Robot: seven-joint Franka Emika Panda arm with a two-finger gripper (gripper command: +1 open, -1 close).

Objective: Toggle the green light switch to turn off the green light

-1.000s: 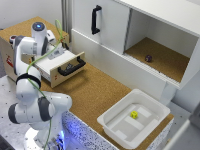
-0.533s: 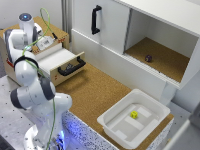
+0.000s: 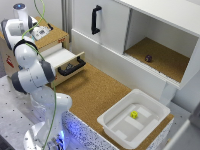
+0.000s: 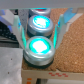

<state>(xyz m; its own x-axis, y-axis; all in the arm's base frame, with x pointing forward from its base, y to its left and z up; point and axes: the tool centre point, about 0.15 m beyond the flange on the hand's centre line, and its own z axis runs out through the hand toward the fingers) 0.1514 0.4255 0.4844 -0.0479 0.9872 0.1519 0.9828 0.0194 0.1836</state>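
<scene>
**Gripper poised over the lit green switch**

The gripper (image 4: 41, 30) hangs with its two fingers (image 4: 19, 29) spread wide, one on each side of a row of round push-button lights, and holds nothing. Directly beneath it, between the fingers, sits the green light switch (image 4: 40, 47), glowing bright green, so the light is on. A second lit button (image 4: 40, 22) lies just beyond it.

The switch looks like a rigid plastic dome in a metal-looking collar, fixed to its base; it likely needs no grasp, only a firm straight press on the centre of the dome. The smooth cap may let a fingertip slide off if the contact is off-centre.

In the exterior view the arm (image 3: 27, 30) reaches over the wooden box (image 3: 57, 37) above the open drawer (image 3: 67, 60). Compared with half a second ago, the wrist has swung closer over the box top.
</scene>
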